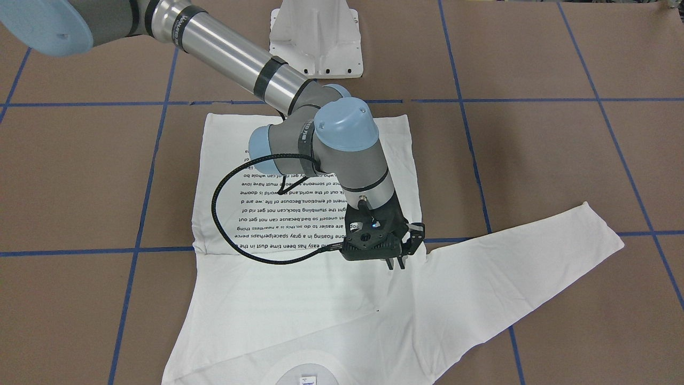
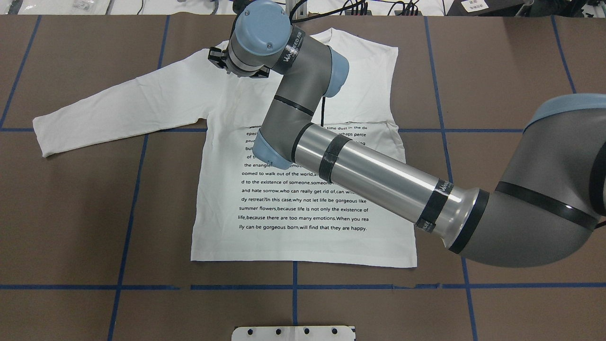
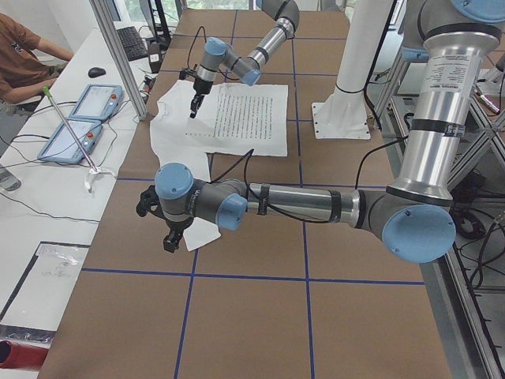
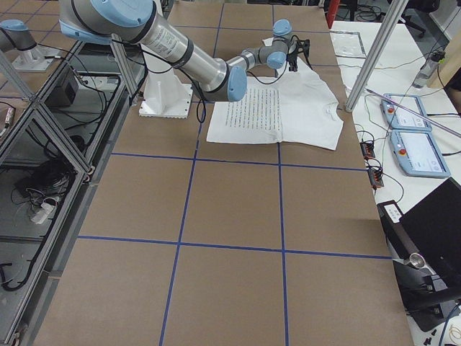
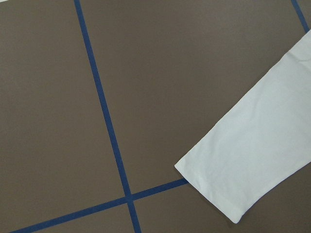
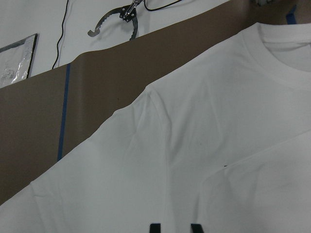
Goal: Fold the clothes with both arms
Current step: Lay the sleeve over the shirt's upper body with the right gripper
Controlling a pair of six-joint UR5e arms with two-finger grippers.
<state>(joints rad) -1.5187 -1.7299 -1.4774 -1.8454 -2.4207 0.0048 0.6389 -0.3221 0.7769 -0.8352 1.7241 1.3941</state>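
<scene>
Shirt [image 2: 303, 241] flat, print up, long sleeve [image 2: 118, 113] outstretched.
Right gripper [image 1: 395, 262] hovers over the shirt's shoulder seam, fingers narrowly apart and empty; left gripper [image 3: 169, 241] hangs near the sleeve's cuff, wide open. Pinching too shallow could drop the cloth or drag the body crooked.

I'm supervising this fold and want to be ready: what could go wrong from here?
The black right gripper hangs over the shoulder of the white long-sleeved printed shirt; a shallow pinch might miss or bunch the fabric. The left gripper sits by the outstretched sleeve cuff; uneven pulls could drag the flat body askew.
</scene>
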